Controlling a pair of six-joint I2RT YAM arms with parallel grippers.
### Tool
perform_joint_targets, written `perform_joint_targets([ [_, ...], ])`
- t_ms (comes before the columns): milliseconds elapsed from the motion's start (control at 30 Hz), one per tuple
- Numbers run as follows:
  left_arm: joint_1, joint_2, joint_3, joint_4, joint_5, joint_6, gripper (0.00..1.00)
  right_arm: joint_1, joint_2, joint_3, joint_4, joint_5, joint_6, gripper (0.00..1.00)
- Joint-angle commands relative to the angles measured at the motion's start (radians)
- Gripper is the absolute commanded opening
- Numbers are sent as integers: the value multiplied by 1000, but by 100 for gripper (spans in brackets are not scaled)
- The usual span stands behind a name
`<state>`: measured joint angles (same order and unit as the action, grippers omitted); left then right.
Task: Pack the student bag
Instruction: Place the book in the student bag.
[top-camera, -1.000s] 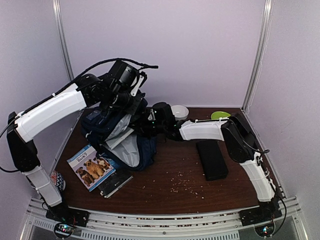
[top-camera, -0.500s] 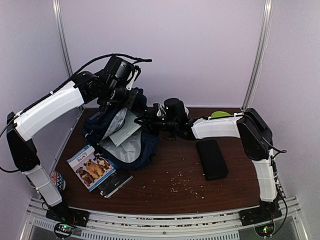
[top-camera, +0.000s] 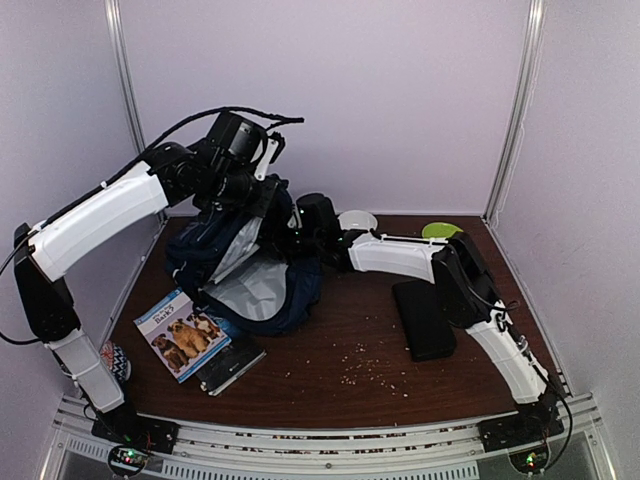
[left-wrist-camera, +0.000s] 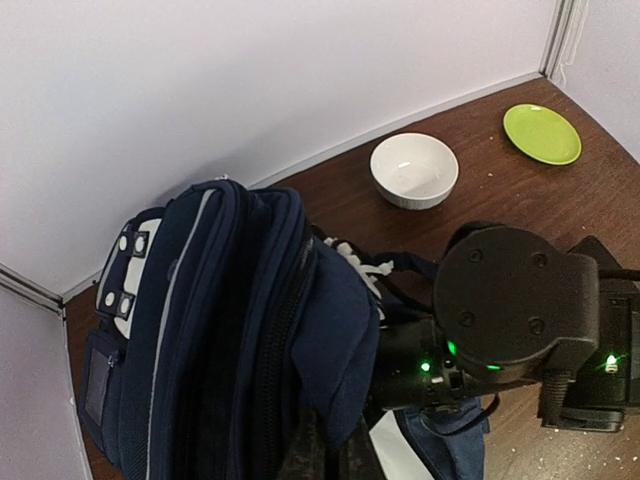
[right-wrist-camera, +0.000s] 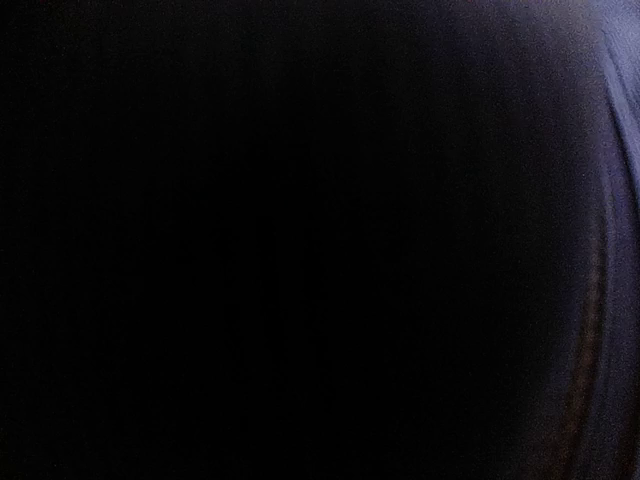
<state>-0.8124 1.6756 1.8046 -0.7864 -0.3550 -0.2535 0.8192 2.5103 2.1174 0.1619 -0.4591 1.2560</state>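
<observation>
From above, the bag (top-camera: 250, 285) sits at the back left of the tabletop (top-camera: 340, 345) with its mouth facing right. The left fingers (top-camera: 266, 198) are pinched shut on its upper rim and hold it up, seemingly to keep the mouth wide. The right arm (top-camera: 395, 255) reaches into that opening. Its fingers are buried inside, so I cannot tell their state. A book (top-camera: 180, 333) lies in front, probably waiting to go in.

The left wrist view shows a blue flap draped over the right wrist (left-wrist-camera: 515, 300). A bowl (left-wrist-camera: 414, 170) and a plate (left-wrist-camera: 541, 133) stand behind.

The right wrist view is nearly black, with only dark fabric at its edge, which fits a camera deep inside the bag.
</observation>
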Motion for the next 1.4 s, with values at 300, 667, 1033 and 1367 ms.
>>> perform_joint_targets([
  [300,-18,-48,-25,216,-21,-7,0,-10,-22,30,165,-29,15,0],
  [667,27,-36,-20,191,-150,0,0,-29,-405,-391,266,-79,-53,0],
  [1033,28,-45,-21,218,-19,13,0,-50,-366,-417,2,-63,-151,0],
  [1367,24,-68,-49,231,137,-9,0,-51,-139,-177,-1,-15,-33,0],
])
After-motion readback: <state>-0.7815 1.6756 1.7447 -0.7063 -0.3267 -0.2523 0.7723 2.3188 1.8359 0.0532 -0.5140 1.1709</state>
